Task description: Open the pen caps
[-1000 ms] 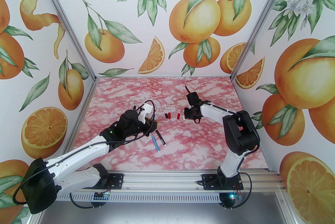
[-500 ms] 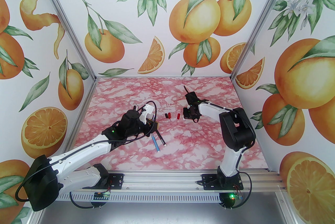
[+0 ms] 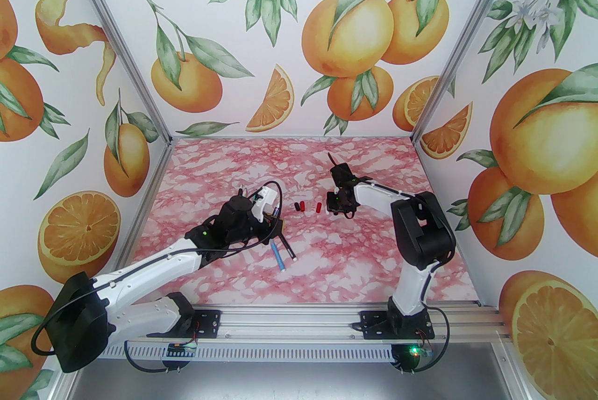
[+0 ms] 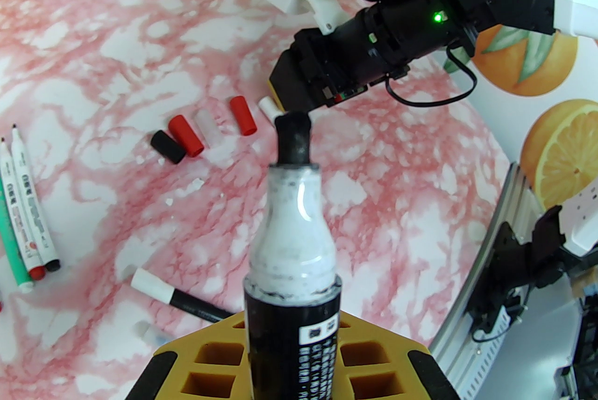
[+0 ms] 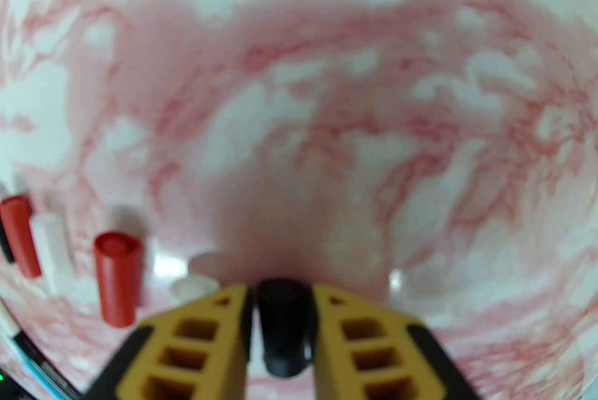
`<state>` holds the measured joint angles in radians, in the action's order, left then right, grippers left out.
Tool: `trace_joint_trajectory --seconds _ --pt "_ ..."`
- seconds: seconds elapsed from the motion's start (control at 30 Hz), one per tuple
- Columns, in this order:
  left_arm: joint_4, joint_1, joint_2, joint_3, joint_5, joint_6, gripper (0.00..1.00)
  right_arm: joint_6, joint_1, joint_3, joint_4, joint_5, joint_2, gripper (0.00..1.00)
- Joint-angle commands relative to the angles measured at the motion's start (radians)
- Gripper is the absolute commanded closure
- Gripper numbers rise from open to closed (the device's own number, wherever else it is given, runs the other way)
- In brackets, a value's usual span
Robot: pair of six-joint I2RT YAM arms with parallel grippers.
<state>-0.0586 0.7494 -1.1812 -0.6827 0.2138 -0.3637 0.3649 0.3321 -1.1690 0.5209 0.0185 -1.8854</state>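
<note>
Right fingers [image 5: 231,302] flank black cap [image 5: 282,328]; open table [image 5: 299,108] ahead, red caps [image 5: 117,283] left.

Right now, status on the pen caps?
Status: left gripper shut on black marker, tip bare. Black cap between fingers of right gripper, grip unclear. Loose white cap close beside them.

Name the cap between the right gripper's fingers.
The black cap flanked by the right gripper's yellow fingers; the other black cap, red caps and white caps lie in a row beside it.

Print on the pens [image 4: 29,220] is illegible.
</note>
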Motion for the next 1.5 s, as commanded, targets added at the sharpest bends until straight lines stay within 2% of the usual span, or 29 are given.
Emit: trace_joint_trajectory --seconds 0.0,0.2,0.37,0.57,0.67,0.73,0.8,1.13,1.23,1.47 --pt "0.0 0.008 -0.013 -0.035 0.012 0.001 1.0 -0.006 -0.004 -0.024 0.021 0.013 0.008 0.71" --pt "-0.013 0.013 -0.062 -0.06 -0.02 -0.031 1.0 0.004 0.002 0.021 0.013 0.024 0.1 0.7" --pt "-0.076 0.016 -0.127 -0.128 -0.083 -0.038 1.0 0.021 0.024 0.09 -0.013 0.029 0.213 0.64" --pt "-0.195 0.014 -0.271 -0.262 -0.178 -0.041 1.0 0.034 0.073 0.199 -0.091 0.081 0.383 0.41" --pt "-0.246 0.01 -0.342 -0.329 -0.246 -0.061 1.0 0.034 0.1 0.245 -0.121 0.108 0.467 0.23" --pt "-0.29 0.007 -0.392 -0.379 -0.29 -0.076 1.0 0.039 0.107 0.281 -0.147 0.153 0.521 0.07" --pt "-0.314 -0.002 -0.434 -0.417 -0.325 -0.09 1.0 0.047 0.11 0.314 -0.168 0.189 0.568 0.0" --pt "-0.447 -0.057 -0.647 -0.618 -0.393 -0.122 0.98 0.082 0.115 0.411 -0.229 0.282 0.737 0.0" --pt "-0.464 -0.068 -0.699 -0.662 -0.4 -0.117 0.94 0.082 0.115 0.415 -0.229 0.275 0.752 0.0" --pt "-0.471 -0.083 -0.793 -0.715 -0.438 -0.119 0.94 0.076 0.115 0.428 -0.229 0.28 0.731 0.0"
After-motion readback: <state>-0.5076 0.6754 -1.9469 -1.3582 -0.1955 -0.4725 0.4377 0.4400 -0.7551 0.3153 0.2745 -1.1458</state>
